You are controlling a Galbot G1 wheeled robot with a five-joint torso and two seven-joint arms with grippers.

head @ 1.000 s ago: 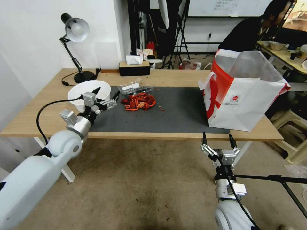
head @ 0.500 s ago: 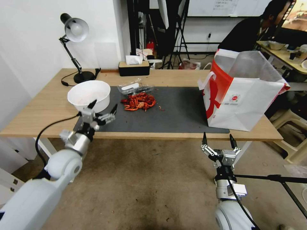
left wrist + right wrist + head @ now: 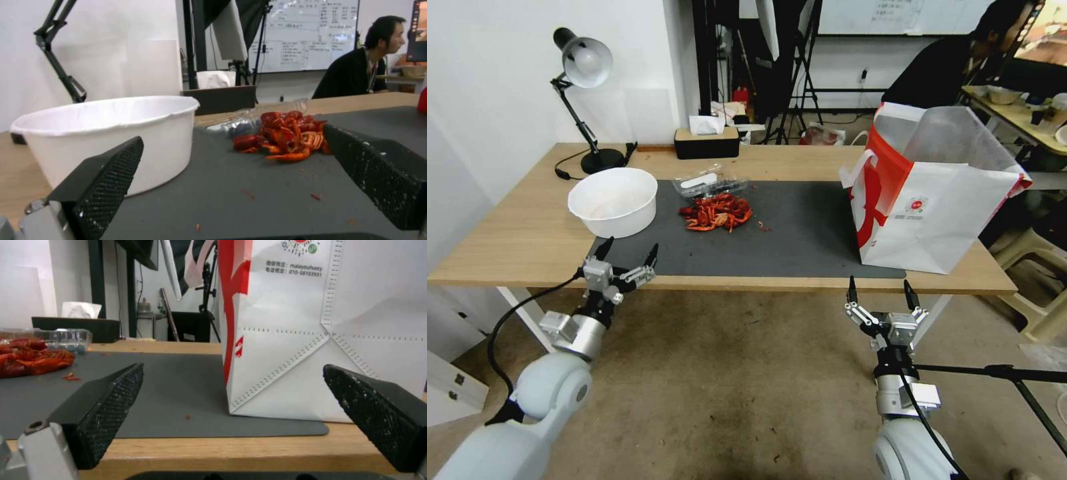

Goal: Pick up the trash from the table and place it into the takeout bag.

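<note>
White arms, silver wrists, black cables

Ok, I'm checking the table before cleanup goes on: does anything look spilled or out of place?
Yes. Red crayfish shells lie heaped straight on the dark mat, not in the white bowl beside them, and red crumbs are scattered toward the takeout bag. Both claws, left and right, hang open at the near edge.

Bright, even indoor light from above; soft shadows under the table [image 3: 527, 233]. Slight bending at the head view's edges. Blurred background and close black fingers [image 3: 102, 186] in wrist views.
</note>
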